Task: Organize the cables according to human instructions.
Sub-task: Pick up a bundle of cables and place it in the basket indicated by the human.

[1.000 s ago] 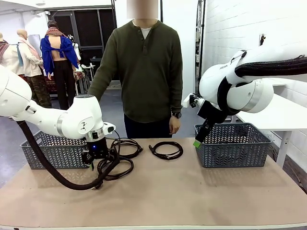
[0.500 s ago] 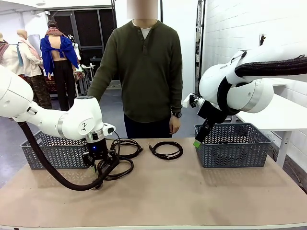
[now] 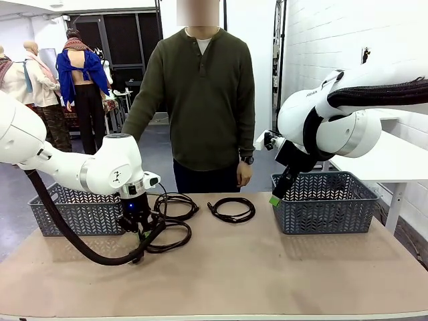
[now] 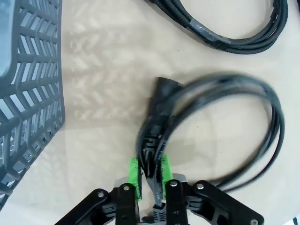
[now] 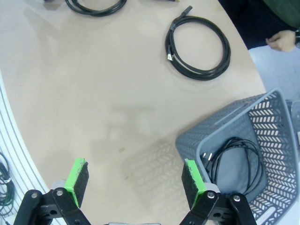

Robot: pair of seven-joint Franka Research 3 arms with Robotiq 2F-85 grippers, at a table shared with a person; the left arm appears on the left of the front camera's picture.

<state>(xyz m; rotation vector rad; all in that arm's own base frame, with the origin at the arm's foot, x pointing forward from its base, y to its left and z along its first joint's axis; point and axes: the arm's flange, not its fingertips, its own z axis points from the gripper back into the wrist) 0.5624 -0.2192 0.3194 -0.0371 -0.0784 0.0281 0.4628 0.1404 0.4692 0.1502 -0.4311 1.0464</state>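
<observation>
My left gripper [image 3: 138,226] points down at the table's left, in front of the left basket. In the left wrist view its green pads [image 4: 134,172] are shut on the strands of a black cable coil [image 4: 262,140] just behind its plug; that coil [image 3: 167,235] lies on the table. A second cable [image 3: 176,202] [image 4: 234,35] lies just behind it, and a third cable [image 3: 232,210] [image 5: 198,47] rests at the centre. My right gripper [image 3: 275,199] [image 5: 135,180] hangs open and empty over the near left corner of the right basket. The human [image 3: 200,100] stands at the far side, arms down.
A grey mesh basket [image 3: 63,214] [image 4: 28,93] stands at the left. Another grey basket [image 3: 328,204] [image 5: 267,117] at the right holds a coiled cable [image 5: 234,161]. The person's hand [image 5: 281,40] hangs near the far table edge. My left arm's thick hose [image 3: 73,241] loops over the table.
My left gripper has closed from open onto the near coil, and the coil has shifted slightly to the right. The right arm and the person have not moved.
</observation>
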